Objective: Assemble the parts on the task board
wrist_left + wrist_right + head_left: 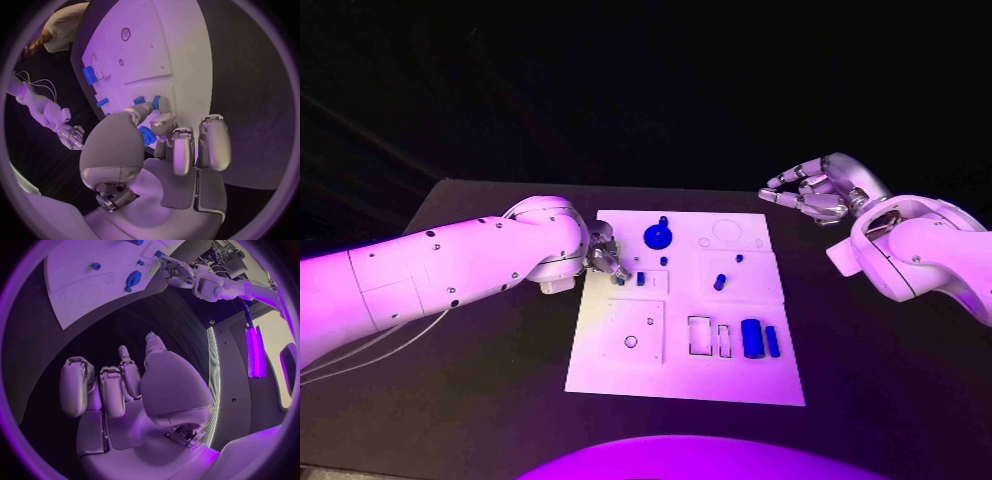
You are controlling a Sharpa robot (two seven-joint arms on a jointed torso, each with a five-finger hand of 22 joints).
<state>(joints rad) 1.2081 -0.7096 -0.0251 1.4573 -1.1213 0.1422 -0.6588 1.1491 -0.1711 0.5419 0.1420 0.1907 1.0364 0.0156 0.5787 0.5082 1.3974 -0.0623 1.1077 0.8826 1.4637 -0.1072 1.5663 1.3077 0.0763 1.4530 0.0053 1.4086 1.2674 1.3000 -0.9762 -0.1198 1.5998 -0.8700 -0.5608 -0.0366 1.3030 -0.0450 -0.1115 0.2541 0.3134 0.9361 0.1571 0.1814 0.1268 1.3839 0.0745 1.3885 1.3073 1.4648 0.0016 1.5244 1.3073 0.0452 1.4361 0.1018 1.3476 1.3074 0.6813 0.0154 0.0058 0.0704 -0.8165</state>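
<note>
Nearest the robot, the white board lies on the black table, reaching away toward the far edge. On its near right part two blue parts lie side by side: a thicker bar and, just right of it, a thin bar. Left of them are two outlined slots, and further left a square panel with a small round hole.

Mid-board, a small blue peg stands right of centre. Two small blue pieces sit left of centre, close to the left hand.

The left hand hovers at the board's left edge, the arm coming in from the left. In the left wrist view its fingers curl around a small blue part, between the thumb and a finger, still standing on the board. One more blue piece stands on the board just beside the fingertips.

Further away, a larger blue round part with a knob on its far side sits left of centre near the board's far end. Right of it is an engraved circle.

The right hand hangs off the board, above the table past the board's far right corner, well apart from every part. Its fingers are loosely curled and apart, and it grasps nothing.
</note>
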